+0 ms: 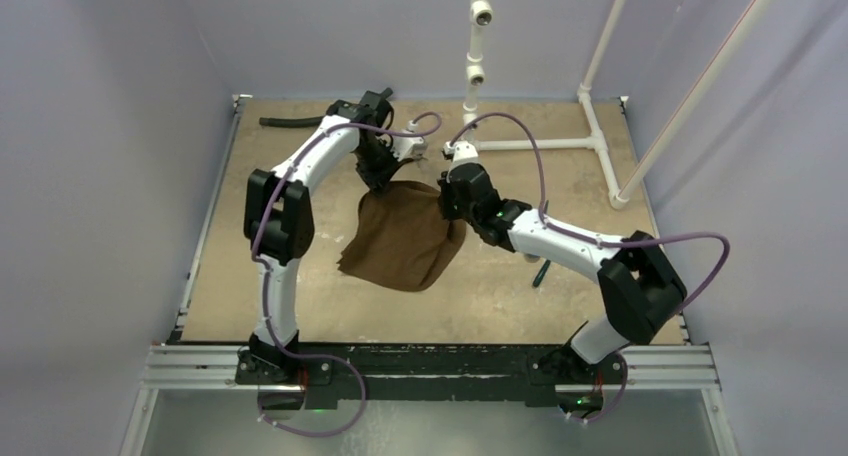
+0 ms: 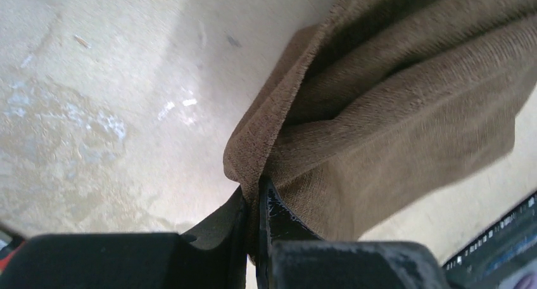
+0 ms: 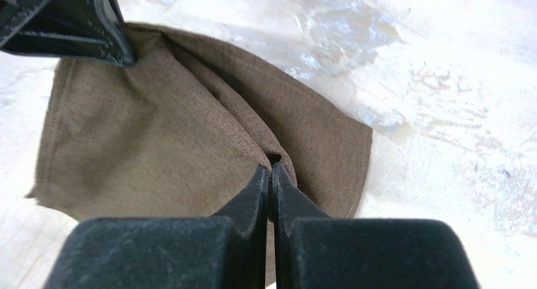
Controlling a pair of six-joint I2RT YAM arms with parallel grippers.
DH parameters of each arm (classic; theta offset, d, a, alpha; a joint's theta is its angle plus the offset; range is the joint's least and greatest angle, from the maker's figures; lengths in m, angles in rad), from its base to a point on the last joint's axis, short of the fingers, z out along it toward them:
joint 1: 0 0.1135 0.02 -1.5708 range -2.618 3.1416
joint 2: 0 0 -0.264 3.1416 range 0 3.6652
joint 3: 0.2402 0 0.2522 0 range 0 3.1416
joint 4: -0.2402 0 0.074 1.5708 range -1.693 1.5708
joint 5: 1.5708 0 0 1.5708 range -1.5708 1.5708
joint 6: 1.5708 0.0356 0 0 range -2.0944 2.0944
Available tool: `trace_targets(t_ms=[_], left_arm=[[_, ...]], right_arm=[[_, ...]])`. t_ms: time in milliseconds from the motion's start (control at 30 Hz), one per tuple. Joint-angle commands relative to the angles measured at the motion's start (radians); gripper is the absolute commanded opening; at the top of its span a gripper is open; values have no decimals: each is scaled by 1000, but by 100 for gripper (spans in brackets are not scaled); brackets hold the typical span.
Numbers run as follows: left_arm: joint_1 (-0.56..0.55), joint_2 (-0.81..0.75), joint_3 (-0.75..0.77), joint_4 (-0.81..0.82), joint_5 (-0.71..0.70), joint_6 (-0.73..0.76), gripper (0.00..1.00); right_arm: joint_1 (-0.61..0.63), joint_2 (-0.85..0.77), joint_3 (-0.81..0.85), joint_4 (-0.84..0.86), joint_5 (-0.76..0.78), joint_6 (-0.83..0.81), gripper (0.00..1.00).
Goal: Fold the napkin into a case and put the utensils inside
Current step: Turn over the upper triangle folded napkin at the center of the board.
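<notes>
The dark-brown napkin (image 1: 405, 244) is partly lifted off the table, bunched at its far edge and hanging down toward me. My left gripper (image 1: 383, 179) is shut on its far left corner, with cloth pinched between the jaws (image 2: 254, 184). At the napkin's (image 3: 158, 143) far right edge my right gripper (image 1: 447, 202) is shut on a puckered fold (image 3: 270, 168). One dark thin utensil (image 1: 540, 274) lies on the table beside the right forearm. The other utensils are hidden.
A black hose (image 1: 290, 121) lies at the back left of the table. A white pipe frame (image 1: 595, 136) stands at the back right. The left gripper's fingers (image 3: 95, 23) show in the upper left of the right wrist view.
</notes>
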Motion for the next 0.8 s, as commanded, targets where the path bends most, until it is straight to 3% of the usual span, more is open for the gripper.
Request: trace_targets(t_ms=[0, 200, 367, 700, 767], left_arm=[[5, -91, 2, -200, 68, 149, 0], [5, -102, -115, -231, 77, 227, 0], [6, -98, -184, -138, 59, 213, 0], [32, -104, -207, 276, -187, 35, 0], [31, -106, -213, 347, -212, 9, 10]], right_arm=[[-9, -39, -2, 16, -67, -68, 0], [-52, 49, -1, 23, -107, -82, 0], [-83, 138, 24, 57, -117, -91, 0], [-118, 248, 116, 77, -169, -101, 0], [-124, 243, 110, 79, -171, -100, 0]])
